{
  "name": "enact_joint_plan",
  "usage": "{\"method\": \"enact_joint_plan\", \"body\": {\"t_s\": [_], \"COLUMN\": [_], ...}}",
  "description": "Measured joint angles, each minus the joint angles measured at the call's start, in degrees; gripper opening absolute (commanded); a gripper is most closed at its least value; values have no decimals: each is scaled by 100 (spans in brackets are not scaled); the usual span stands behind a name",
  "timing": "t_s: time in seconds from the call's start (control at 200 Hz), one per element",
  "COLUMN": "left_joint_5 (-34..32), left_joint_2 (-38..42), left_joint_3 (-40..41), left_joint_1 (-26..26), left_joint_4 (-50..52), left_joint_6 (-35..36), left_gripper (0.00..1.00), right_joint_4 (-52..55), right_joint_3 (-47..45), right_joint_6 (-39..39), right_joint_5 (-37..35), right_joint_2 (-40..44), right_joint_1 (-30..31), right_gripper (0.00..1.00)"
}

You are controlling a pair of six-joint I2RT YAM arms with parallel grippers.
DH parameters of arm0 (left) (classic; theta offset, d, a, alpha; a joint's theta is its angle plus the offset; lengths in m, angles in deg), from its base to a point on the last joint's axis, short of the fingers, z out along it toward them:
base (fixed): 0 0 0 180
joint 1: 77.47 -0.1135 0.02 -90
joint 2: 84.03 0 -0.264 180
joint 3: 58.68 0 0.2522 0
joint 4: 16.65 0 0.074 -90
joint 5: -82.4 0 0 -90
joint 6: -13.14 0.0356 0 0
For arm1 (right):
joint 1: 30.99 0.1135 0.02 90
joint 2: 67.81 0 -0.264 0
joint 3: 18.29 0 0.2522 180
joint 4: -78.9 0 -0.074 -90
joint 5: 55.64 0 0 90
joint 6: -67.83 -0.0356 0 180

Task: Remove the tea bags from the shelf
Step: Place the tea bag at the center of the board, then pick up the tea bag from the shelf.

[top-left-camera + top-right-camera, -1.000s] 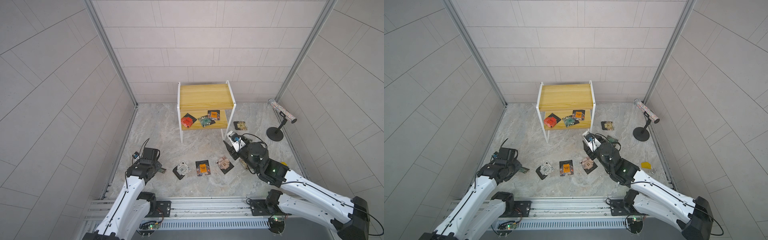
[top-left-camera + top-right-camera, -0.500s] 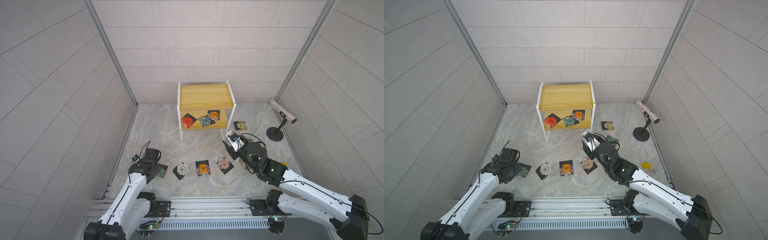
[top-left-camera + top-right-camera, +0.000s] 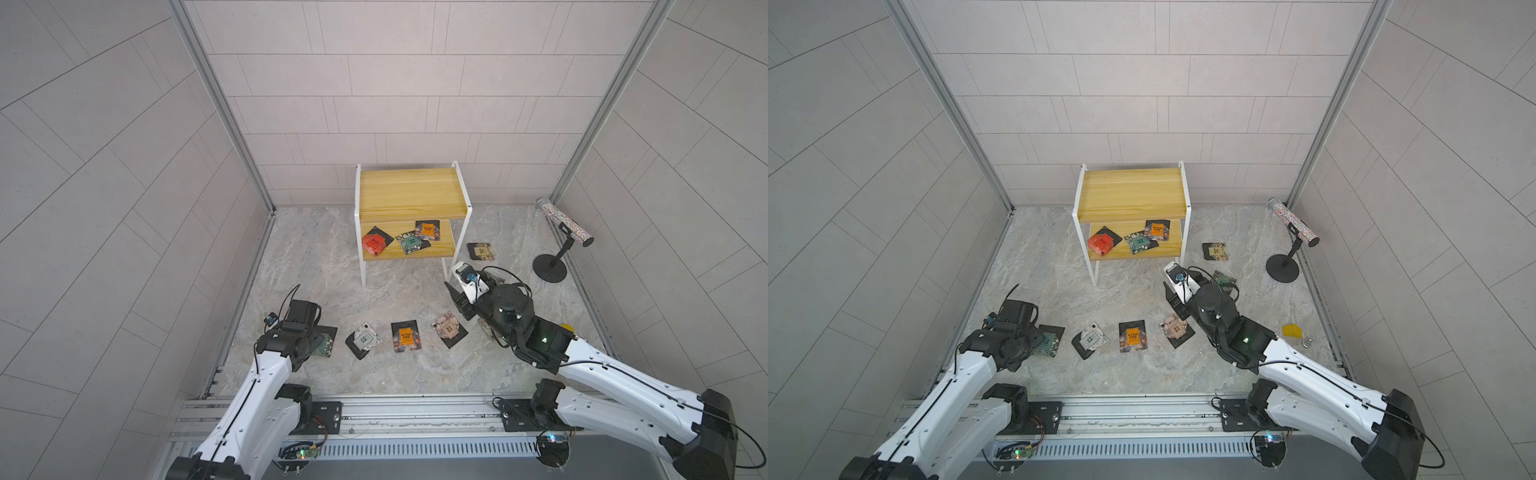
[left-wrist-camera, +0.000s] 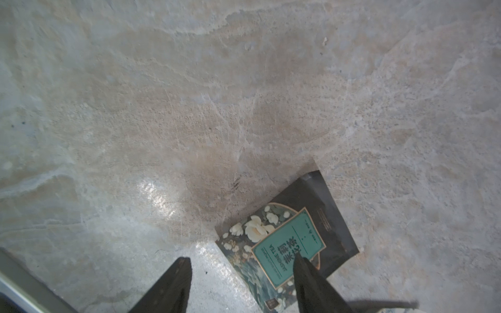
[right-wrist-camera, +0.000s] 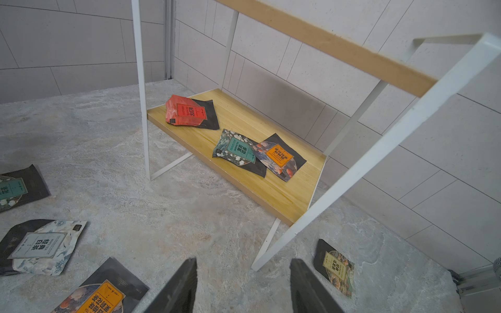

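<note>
The shelf (image 3: 411, 195) stands at the back. Its lower board (image 5: 279, 195) carries three tea bags: red (image 5: 187, 112), green (image 5: 237, 147) and orange (image 5: 280, 155). My right gripper (image 5: 243, 260) is open and empty, low over the floor by the shelf's front right leg (image 3: 445, 268). My left gripper (image 4: 242, 261) is open over the floor at the front left. A green-labelled tea bag (image 4: 287, 238) lies flat under it, with one finger (image 4: 306, 276) across its edge. Further tea bags lie on the floor: white (image 3: 363, 340), orange (image 3: 405, 336), beige (image 3: 448, 328).
Another tea bag (image 3: 481, 250) lies right of the shelf, and one (image 3: 1222, 277) shows beside my right arm. A black stand with a glittery tube (image 3: 550, 266) is at the back right. A yellow block (image 3: 1292, 330) sits near the right wall.
My left gripper has come down to the floor and opened, letting go of the green-labelled tea bag, which now lies flat. My right gripper has hardly moved.
</note>
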Motion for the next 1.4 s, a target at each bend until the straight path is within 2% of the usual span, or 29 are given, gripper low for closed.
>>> {"method": "enact_joint_plan", "body": {"t_s": [0.25, 0.505, 0.615, 0.956, 1.111, 1.401], "left_joint_5": [470, 1139, 1534, 2879, 3401, 3908], "left_joint_2": [9, -254, -610, -1849, -2345, -3259], "left_joint_3": [-435, -1325, -1738, -2820, -3095, -3842], "left_joint_1": [0, 0, 0, -199, -345, -560], "left_joint_4": [-96, -367, -575, -1274, -1655, -2024], "left_joint_6": [289, 811, 1038, 1458, 1458, 1458], "left_gripper": [75, 78, 82, 82, 82, 83], "right_joint_4": [356, 949, 1126, 1537, 1598, 1635], "right_joint_3": [120, 479, 557, 857, 944, 1001], "right_joint_6": [-284, -817, -1075, -1421, -1491, -1530], "right_joint_5": [122, 894, 1388, 2509, 2796, 2999], "right_joint_2": [-2, -2, -28, -382, -485, -649], "right_joint_1": [-13, -179, -214, -214, -214, -214], "right_gripper": [65, 66, 66, 68, 69, 69]}}
